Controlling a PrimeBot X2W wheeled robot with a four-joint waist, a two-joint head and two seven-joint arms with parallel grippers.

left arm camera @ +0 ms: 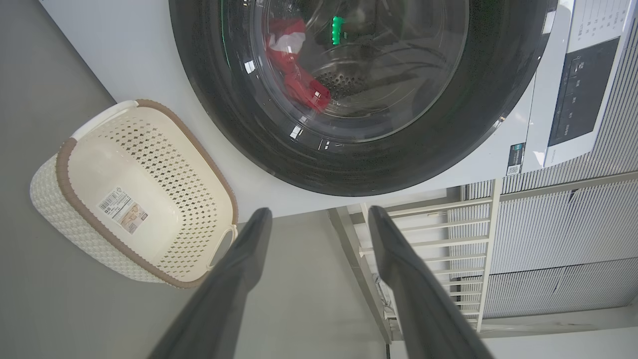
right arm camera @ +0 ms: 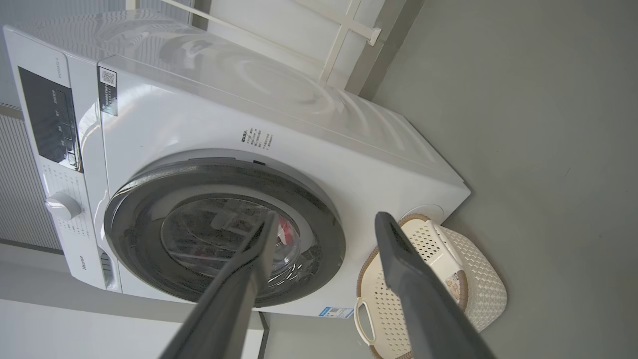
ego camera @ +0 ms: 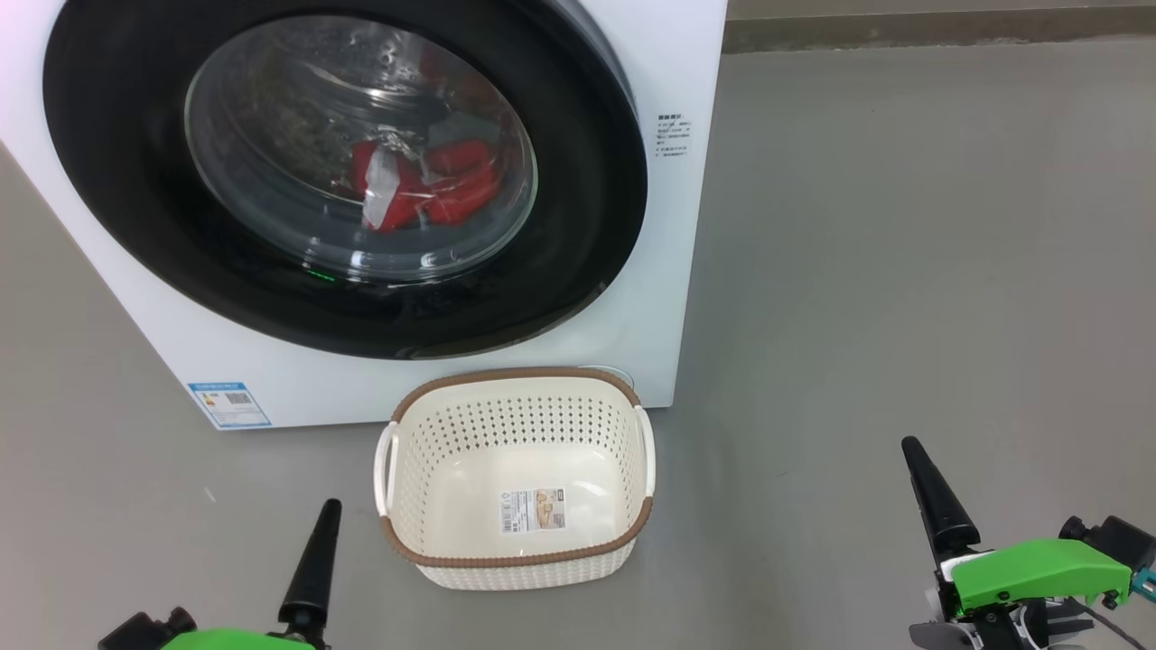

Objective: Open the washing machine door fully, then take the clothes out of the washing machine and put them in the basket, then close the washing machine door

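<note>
Down at the near edge of the head view, both tools sit low over the grey floor (ego camera: 903, 271): the left tool (left arm camera: 319, 212) has its 2 dark fingers spread wide, holding nothing and touching nothing, and the right tool (right arm camera: 326, 215) is just the same, wide apart and bare. Next out, the basket (ego camera: 515, 415) stands on the floor just in front of the washing machine (ego camera: 298, 379), with nothing in it but a sticker (ego camera: 533, 510). Beyond that, the washing machine door (ego camera: 135, 181) is shut flat against the front. It looks stiff and hinged, and its glossy black rim is likely slippery, so I'd hook a finger behind the rim's outer edge. No handle is clear from here. Farthest back, behind the glass, the clothes (ego camera: 433, 185) lie in the drum (left arm camera: 349, 85), red with white. They look soft, light and limp, best pinched at a bunched fold.
</note>
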